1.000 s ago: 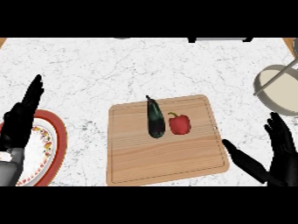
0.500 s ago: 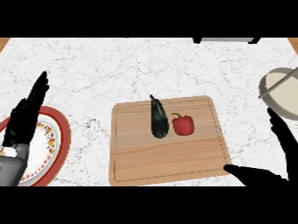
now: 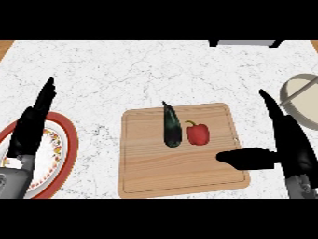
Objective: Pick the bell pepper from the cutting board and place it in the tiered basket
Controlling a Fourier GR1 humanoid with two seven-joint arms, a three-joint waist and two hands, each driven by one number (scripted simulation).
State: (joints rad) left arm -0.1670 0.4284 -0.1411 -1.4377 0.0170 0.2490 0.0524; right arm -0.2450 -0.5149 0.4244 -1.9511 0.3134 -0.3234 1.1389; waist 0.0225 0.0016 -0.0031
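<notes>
A red bell pepper [image 3: 197, 133] lies on the wooden cutting board [image 3: 178, 170], just right of a dark green zucchini [image 3: 171, 127]. My right hand [image 3: 289, 140] is open at the board's right edge, fingers straight and pointing away, thumb [image 3: 247, 158] reaching left over the board's right side, a short way below and right of the pepper. It touches neither vegetable. My left hand [image 3: 31, 126] rests open at the far left, fingers up, above a plate. The tiered basket [image 3: 311, 99] shows at the right edge as a round cream tray with a metal post.
A red-rimmed patterned plate [image 3: 59, 151] lies at the lower left under my left hand. A dark metal object [image 3: 244, 42] sits at the counter's back edge. The white marble counter [image 3: 120, 74] spreads behind the board.
My right hand has risen and moved up along the board's right edge, with its thumb now over the board. The view has shifted slightly; the left hand stays put.
</notes>
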